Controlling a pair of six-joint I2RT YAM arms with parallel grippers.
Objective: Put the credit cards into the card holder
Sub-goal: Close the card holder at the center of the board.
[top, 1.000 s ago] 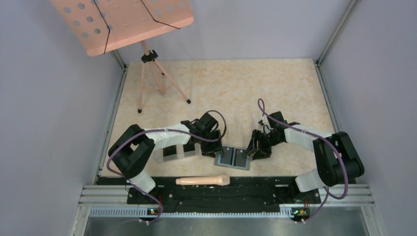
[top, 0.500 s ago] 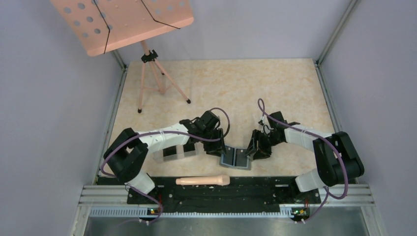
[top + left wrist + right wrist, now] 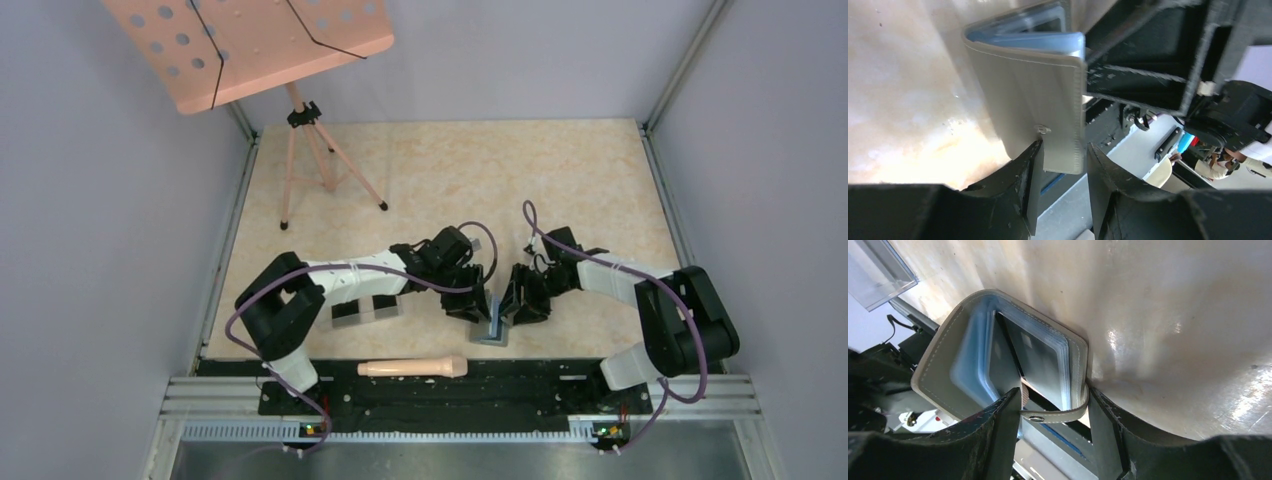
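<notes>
There was one card holder [image 3: 493, 330], two claws, one clear box [image 3: 365, 312], one pale wooden rod [image 3: 412, 368] and one pink perforated music stand [image 3: 250, 40] on a tripod. No credit card could be counted with certainty: dark rectangles showed through the holder's bluish sleeves [image 3: 973, 365], and two dark patches sat in the clear box, too small to name.

The table [image 3: 450, 180] was beige and marbled, closed in by plain gray walls [image 3: 100, 250]. The stand stood at its far left corner, and the rod lay on the black rail along its near edge.

The card holder sat close to the table's near edge, just right of the middle, between the two claws. It was half folded, its fold line and long axis running from the near edge toward the far one. Its left leaf stood steeply up while the right leaf lay low.

The left claw [image 3: 474, 308] was partly closed across the raised leaf, a snap stud [image 3: 1043, 130] just above its fingers. The right claw [image 3: 517, 308], about half open, stood at the other leaf's edge, the snap tab [image 3: 1048, 416] curled between its fingers.
</notes>
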